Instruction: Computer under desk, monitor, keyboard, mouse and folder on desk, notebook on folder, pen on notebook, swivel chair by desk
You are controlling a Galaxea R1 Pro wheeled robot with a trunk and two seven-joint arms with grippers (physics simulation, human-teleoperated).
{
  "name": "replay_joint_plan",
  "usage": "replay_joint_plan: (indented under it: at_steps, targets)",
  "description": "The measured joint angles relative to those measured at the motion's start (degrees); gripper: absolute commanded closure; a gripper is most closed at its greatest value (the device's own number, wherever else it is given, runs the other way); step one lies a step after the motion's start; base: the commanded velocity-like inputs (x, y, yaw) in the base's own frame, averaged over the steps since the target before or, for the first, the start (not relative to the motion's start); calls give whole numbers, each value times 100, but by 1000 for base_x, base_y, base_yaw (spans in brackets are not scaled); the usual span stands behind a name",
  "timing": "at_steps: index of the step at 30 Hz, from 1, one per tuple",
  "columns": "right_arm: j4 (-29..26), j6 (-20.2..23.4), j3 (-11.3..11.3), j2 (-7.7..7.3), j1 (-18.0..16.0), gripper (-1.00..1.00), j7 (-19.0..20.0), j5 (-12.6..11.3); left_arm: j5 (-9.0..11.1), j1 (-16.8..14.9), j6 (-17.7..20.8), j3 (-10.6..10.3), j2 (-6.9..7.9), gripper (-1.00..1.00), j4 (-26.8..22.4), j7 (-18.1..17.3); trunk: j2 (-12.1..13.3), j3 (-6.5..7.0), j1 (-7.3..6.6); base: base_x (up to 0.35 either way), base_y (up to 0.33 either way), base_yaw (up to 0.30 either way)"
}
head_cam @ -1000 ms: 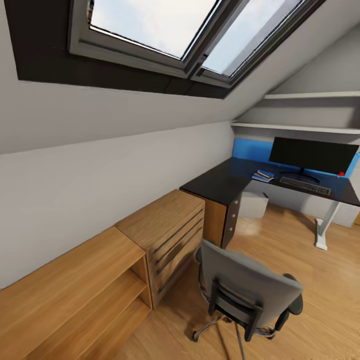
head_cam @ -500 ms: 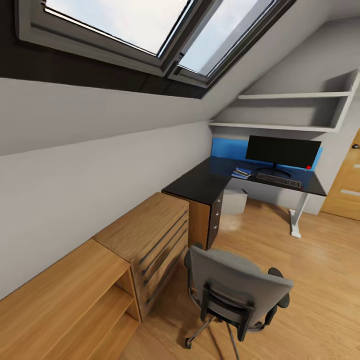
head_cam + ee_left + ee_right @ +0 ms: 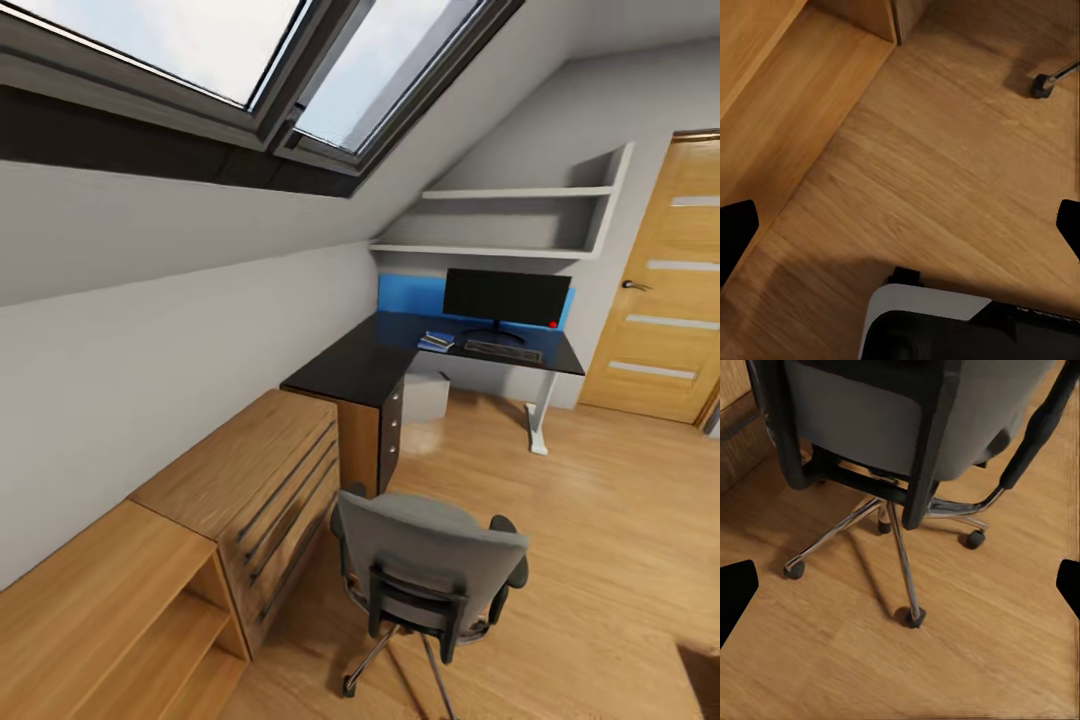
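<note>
The grey swivel chair [image 3: 425, 570] stands on the floor with its back to me, and the backrest hides its seat. In the right wrist view my open right gripper [image 3: 900, 585] hangs above the floor behind the chair's base [image 3: 896, 521]. My left gripper [image 3: 900, 225] is open over bare floor beside a chair caster [image 3: 1042, 85]. Far off, the black L-shaped desk [image 3: 345, 370] carries the monitor [image 3: 507, 298], the keyboard [image 3: 502, 351], a blue stack of books [image 3: 437, 341] and a small red thing [image 3: 552, 324]. A pale computer box [image 3: 427, 397] sits under the desk.
A wooden drawer unit [image 3: 255, 480] and a low open shelf [image 3: 100, 610] line the sloped wall on the left. A wooden door [image 3: 665, 290] stands at the right and wall shelves [image 3: 500, 220] hang above the desk. Open wood floor [image 3: 600, 520] lies right of the chair.
The whole head view has shifted: the camera turned right, bringing the door into sight. Chair and desk things have not moved.
</note>
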Motion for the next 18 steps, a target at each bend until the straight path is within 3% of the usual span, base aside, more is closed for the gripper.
replay_joint_plan:
  at_steps: [11, 18]
  targets:
    - [0, 1, 4, 0, -3, -100, 0, 0, 0, 0, 0, -1, 4, -100, 0, 1, 0, 0, 0, 0, 15, -300]
    - [0, 2, 4, 0, -2, -100, 1, 0, 0, 0, -6, -1, 5, -100, 1, 2, 0, 0, 0, 0, 249, -300]
